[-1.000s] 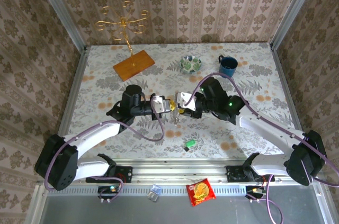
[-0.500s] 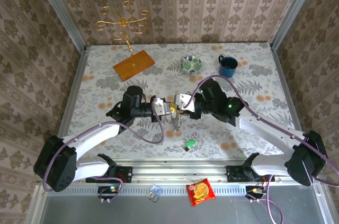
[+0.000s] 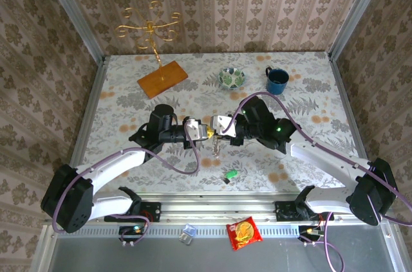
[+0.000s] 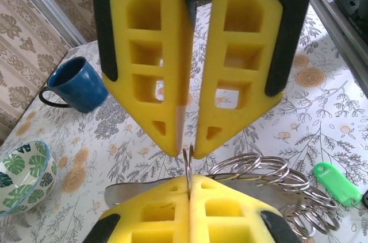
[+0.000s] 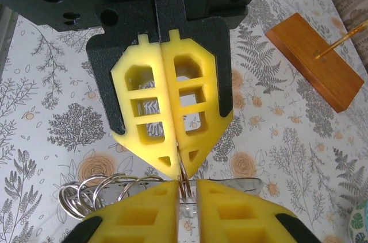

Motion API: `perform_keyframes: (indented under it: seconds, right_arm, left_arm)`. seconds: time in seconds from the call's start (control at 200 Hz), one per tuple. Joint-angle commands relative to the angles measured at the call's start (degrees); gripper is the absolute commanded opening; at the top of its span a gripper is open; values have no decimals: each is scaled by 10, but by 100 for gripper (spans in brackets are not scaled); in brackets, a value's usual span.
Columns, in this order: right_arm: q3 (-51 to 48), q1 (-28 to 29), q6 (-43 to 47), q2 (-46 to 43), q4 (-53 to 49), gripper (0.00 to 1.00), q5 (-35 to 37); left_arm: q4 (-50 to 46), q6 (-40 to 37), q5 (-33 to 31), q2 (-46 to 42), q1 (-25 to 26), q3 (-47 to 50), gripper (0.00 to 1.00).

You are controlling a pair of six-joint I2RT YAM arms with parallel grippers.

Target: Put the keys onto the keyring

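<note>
My two grippers meet tip to tip above the middle of the table. The thin metal keyring (image 4: pixel 188 165) stands on edge between them. My left gripper (image 4: pixel 190 178) (image 3: pixel 205 130) is shut on its near part. My right gripper (image 5: pixel 185 184) (image 3: pixel 219 126) is part open around the same keyring (image 5: pixel 183 175), with a narrow slit left between its pads. A bunch of linked rings (image 4: pixel 261 168) (image 5: pixel 86 192) hangs to one side. A flat silver key blade (image 4: pixel 123 193) (image 5: pixel 247 182) lies crosswise behind the pads. The keys (image 3: pixel 217 147) dangle below the grippers.
A green key tag (image 3: pixel 229 175) (image 4: pixel 330 175) lies on the table near the front. At the back are a blue mug (image 3: pixel 277 79), a leaf-patterned bowl (image 3: pixel 232 78) and a gold stand on a wooden base (image 3: pixel 162 78). A snack packet (image 3: pixel 244 232) lies beyond the front rail.
My right gripper has edged left, closing up on the left gripper's tips. The hanging keys have swung slightly right. The left arm has barely moved.
</note>
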State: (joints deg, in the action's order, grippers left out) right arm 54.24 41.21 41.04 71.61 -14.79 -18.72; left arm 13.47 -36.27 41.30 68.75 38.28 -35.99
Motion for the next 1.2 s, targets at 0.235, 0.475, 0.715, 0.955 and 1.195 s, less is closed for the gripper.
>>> perform_keyframes:
  seconds: [0.235, 0.475, 0.715, 0.955, 1.195]
  right_arm:
    - [2, 7, 15, 11, -10, 19, -6]
    - [2, 8, 13, 12, -12, 0, -17]
    - [8, 8, 1, 13, -18, 0, -57]
    - [10, 7, -8, 15, -14, 0, -75]
    - [1, 6, -27, 5, 1, 9, -41]
  left_arm:
    - [7, -4, 27, -9, 4, -18, 0]
    - [11, 0, 29, -8, 4, -16, 0]
    - [48, 18, 9, -5, 4, -3, 10]
    - [56, 24, 3, -4, 4, -1, 13]
    - [52, 22, 2, -9, 4, 1, 0]
